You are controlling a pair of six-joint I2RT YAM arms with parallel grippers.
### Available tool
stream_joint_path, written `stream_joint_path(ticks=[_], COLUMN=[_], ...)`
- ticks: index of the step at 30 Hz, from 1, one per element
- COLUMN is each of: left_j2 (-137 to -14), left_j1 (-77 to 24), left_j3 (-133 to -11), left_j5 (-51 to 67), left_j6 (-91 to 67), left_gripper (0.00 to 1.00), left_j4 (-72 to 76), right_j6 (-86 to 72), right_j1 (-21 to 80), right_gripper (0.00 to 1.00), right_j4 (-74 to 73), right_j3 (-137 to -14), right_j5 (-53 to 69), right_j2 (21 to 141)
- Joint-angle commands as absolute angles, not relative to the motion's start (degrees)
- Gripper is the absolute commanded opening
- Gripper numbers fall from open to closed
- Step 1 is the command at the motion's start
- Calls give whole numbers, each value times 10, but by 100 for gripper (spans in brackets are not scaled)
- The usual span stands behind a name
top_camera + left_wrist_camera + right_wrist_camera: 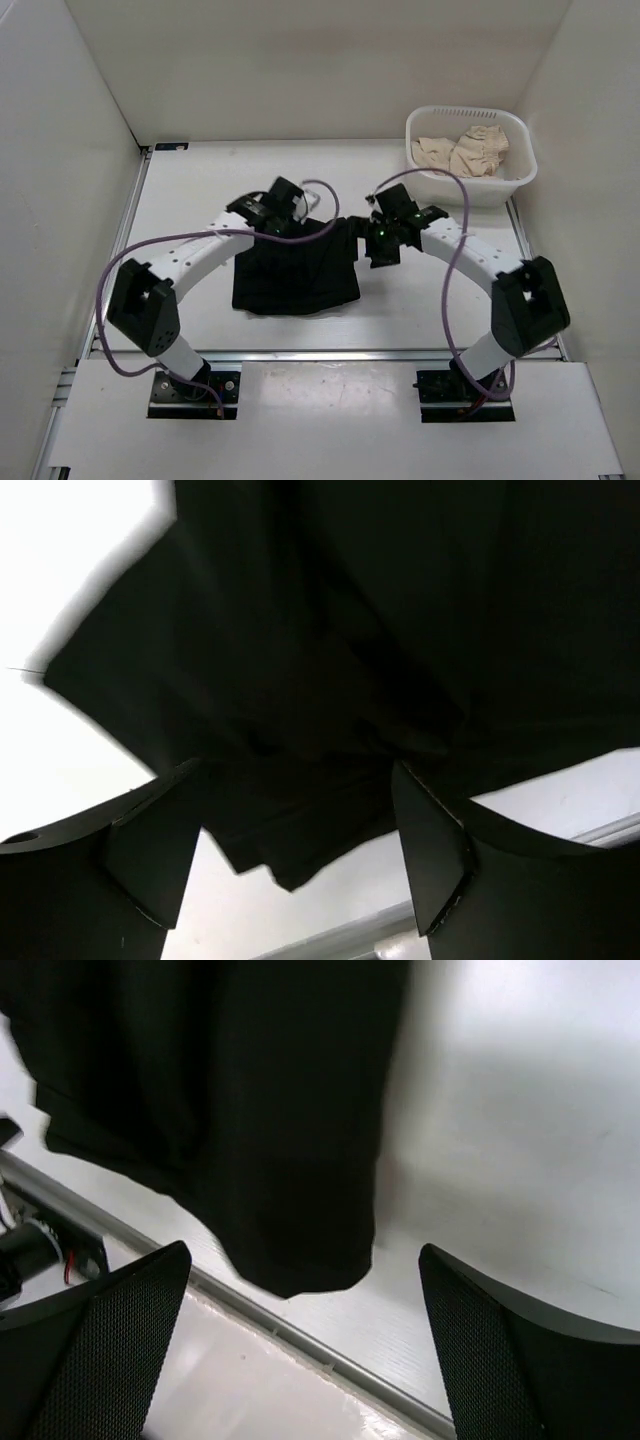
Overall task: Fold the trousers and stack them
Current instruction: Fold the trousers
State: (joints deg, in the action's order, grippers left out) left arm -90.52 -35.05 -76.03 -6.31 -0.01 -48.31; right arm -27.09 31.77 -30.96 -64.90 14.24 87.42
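The black trousers (pixel 295 275) lie as a folded, roughly square bundle in the middle of the table. My left gripper (pixel 278 222) hovers over the bundle's far left corner. In the left wrist view its jaws stand apart, and dark folds of the trousers (pixel 330 630) reach down between the fingertips (pixel 425 830); the left gripper (pixel 295 770) pinches nothing. My right gripper (pixel 380 245) is at the bundle's far right corner. In the right wrist view the right gripper (pixel 303 1252) is wide open, and a rounded edge of the trousers (pixel 250 1090) lies just beyond its tips.
A white basket (pixel 520 175) with beige cloth garments (pixel 462 152) stands at the back right. A metal rail (pixel 320 352) runs along the table's near edge, close to the bundle. White walls enclose the table on three sides.
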Motion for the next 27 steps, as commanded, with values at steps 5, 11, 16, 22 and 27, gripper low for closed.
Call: stream_joint_path(ticks=[5, 11, 16, 22, 27], left_j2=[-963, -991, -1022, -1036, -1120], left_j1=[-374, -374, -331, -228, -131], left_j3=[-712, -707, -775, -894, -1005], left_j5=[-67, -68, -68, -75, -57], left_j6=[0, 0, 0, 0, 0], left_gripper=[85, 59, 14, 14, 14], left_j4=[-441, -429, -429, -493, -568], right_j6=[-316, -309, -283, -247, -215], right_j1=[295, 301, 301, 294, 289], right_gripper=[99, 95, 65, 23, 0], right_j4=[-178, -175, -202, -221, -244], right_j3=[-580, -553, -548, -574, -599], right_j5=[293, 315, 335, 350, 376], right_j2=[923, 951, 991, 1040, 1060])
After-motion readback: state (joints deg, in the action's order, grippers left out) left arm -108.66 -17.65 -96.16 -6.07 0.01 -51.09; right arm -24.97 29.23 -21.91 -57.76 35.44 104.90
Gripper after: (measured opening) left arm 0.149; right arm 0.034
